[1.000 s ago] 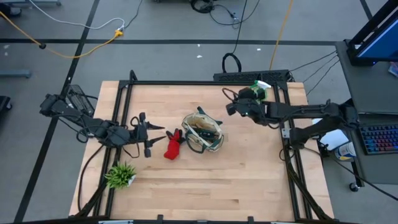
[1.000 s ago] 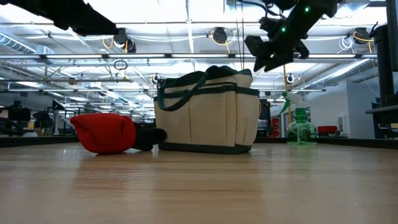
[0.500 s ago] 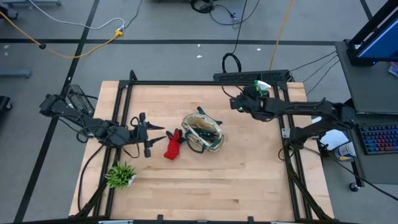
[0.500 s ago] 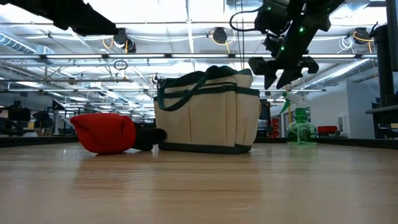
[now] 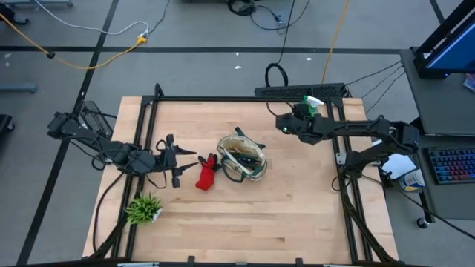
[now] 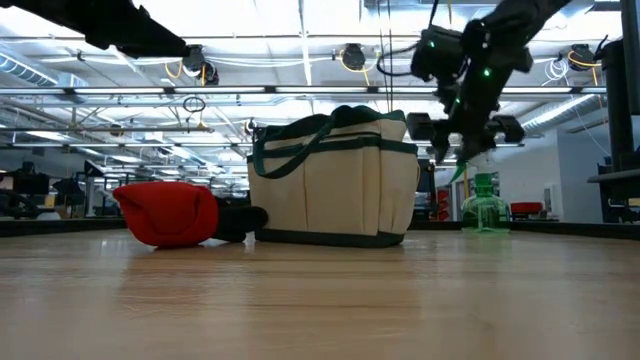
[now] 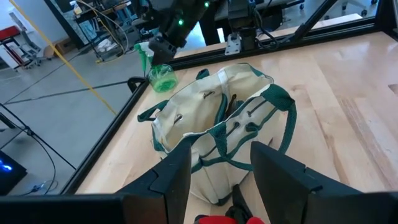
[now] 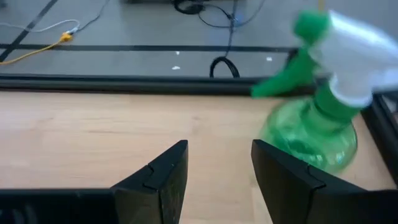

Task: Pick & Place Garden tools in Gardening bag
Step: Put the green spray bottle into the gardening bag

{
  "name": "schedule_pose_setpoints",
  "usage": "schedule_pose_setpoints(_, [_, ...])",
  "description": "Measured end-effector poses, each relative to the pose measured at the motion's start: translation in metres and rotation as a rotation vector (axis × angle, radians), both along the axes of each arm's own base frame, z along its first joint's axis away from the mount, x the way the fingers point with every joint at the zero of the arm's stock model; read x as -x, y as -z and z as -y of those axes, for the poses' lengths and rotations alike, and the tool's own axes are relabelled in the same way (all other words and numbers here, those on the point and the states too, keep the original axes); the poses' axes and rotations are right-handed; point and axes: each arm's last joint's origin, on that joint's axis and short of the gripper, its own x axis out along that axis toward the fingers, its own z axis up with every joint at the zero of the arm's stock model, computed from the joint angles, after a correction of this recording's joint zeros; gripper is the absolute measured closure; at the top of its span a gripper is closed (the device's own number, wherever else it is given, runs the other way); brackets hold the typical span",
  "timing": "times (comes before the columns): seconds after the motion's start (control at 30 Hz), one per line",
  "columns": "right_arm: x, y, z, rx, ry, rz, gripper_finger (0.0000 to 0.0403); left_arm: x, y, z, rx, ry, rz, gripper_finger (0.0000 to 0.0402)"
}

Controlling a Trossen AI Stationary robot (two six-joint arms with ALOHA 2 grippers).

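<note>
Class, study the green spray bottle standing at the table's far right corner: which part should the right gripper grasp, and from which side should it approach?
Probably the narrow neck of the green spray bottle, just under the white trigger head. The bottle stands upright with a round, bulging body likely too wide to clamp. The right gripper is open on the bag side, so a level approach from there suits.

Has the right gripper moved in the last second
Yes. In the high view the right gripper, open, has shifted away from the gardening bag toward the green spray bottle at the table's far right corner.
</note>
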Motion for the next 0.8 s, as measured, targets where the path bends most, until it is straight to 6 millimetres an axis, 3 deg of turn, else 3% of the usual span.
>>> schedule_pose_setpoints(0.3, [0.018, 0.038, 0.018, 0.076, 0.072, 0.153, 0.0232, 0.0, -0.001, 0.0, -0.025, 0.009, 0.002, 0.0229])
schedule_pose_setpoints(0.53, [0.022, 0.043, 0.027, 0.195, 0.007, 0.253, 0.0232, 0.0, -0.001, 0.0, -0.023, 0.008, 0.003, 0.0229])
schedule_pose_setpoints(0.8, [0.024, 0.045, 0.028, 0.17, 0.006, 0.261, 0.0232, 0.0, -0.001, 0.0, -0.025, 0.008, 0.003, 0.0229])
